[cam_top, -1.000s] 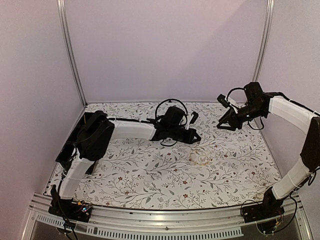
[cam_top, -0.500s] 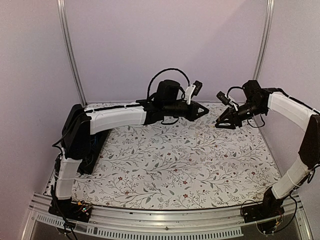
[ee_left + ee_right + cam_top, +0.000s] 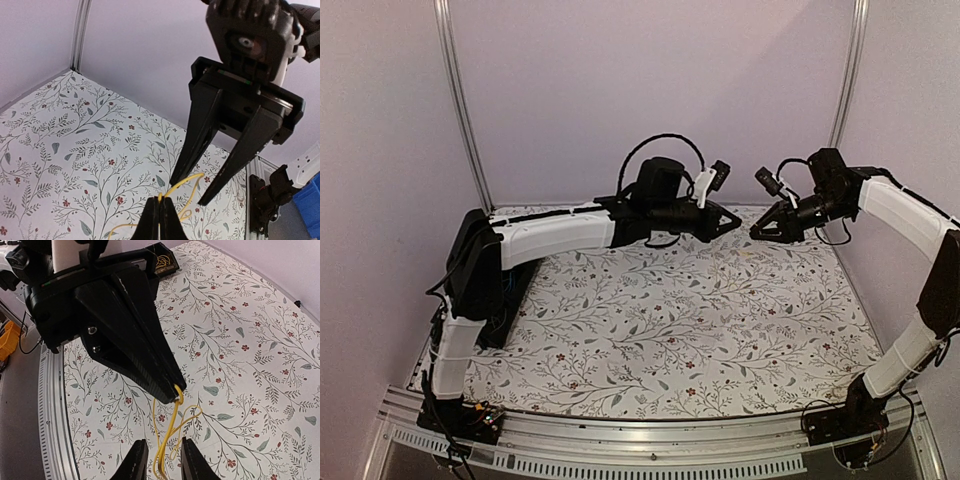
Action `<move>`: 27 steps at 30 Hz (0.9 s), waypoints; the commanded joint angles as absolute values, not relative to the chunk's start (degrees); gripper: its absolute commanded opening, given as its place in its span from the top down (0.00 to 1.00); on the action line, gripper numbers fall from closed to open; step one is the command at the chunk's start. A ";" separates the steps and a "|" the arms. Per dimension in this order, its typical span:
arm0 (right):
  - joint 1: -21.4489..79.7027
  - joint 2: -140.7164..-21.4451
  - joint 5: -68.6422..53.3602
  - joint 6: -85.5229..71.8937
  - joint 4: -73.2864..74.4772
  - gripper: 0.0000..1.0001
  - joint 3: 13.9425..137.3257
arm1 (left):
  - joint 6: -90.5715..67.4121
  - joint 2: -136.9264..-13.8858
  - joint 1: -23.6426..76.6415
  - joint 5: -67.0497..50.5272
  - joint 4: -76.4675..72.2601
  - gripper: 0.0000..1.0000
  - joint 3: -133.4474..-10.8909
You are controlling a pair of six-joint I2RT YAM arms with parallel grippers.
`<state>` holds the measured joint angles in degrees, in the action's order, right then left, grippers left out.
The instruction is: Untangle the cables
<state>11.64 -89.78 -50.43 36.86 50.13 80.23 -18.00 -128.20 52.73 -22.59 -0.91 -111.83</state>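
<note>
The left tool (image 3: 160, 202) is clenched on the yellow cable (image 3: 171, 426). The right tool (image 3: 162, 460) straddles its loops, unclosed; it should grip one strand low, then part gently.

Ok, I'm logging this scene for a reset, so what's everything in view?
cable: one bunch, yellow, hanging above the table from the left fingers
cloth: one, white with a floral print, covering the table
posts: two, silver, back corners
tray: one, black, something yellowish inside, at the cloth's far edge in the right wrist view
bin: one, blue, off the table
left fingers: two, black, shut on the cable
right fingers: two, black, open, tips either side of the hanging cable
</note>
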 commanded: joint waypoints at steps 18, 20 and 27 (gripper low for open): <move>11.91 -89.65 -53.00 34.23 47.83 1.00 80.47 | -16.41 -130.44 53.68 -23.26 3.60 0.92 -115.26; 11.93 -89.66 -52.72 34.53 47.95 1.00 80.21 | -16.81 -130.35 53.62 -22.82 3.85 0.90 -115.40; 11.94 -89.65 -52.73 34.93 48.20 1.00 80.24 | -17.75 -130.30 53.65 -22.83 3.97 0.93 -115.22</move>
